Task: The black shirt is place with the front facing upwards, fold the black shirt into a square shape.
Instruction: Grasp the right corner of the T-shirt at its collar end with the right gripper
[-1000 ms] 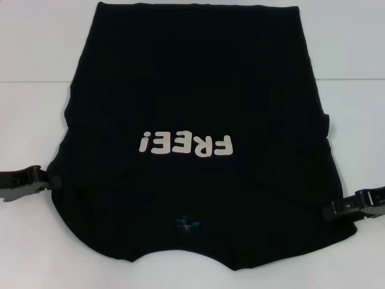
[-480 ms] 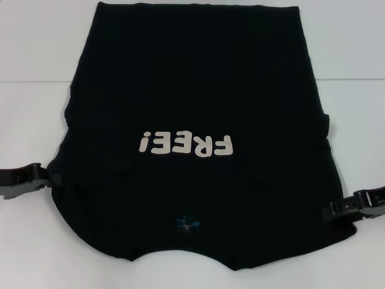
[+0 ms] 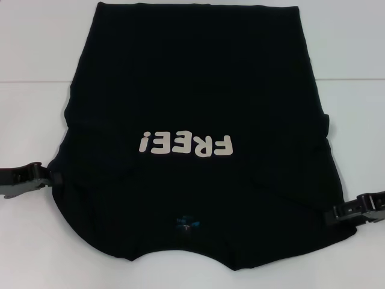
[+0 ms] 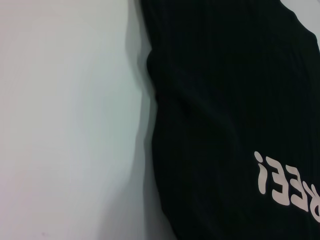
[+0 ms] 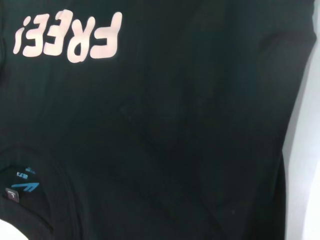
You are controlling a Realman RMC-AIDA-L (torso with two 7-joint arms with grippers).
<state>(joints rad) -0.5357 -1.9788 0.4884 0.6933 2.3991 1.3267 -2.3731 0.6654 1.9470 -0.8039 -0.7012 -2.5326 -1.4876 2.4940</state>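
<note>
One shirt (image 3: 192, 108), one label (image 3: 186, 224), two grippers: left gripper (image 3: 53, 179), right gripper (image 3: 331, 214), one table (image 3: 36, 48).

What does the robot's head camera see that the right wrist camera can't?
Only the head view shows both claws: the left claw at the black shirt's left edge, the right claw at its right edge, and the whole shirt spread on the white table. Only the right wrist view shows the blue neck label clearly enough to make out its stripe. Both show the cream "FREE!" letters and black cloth.
</note>
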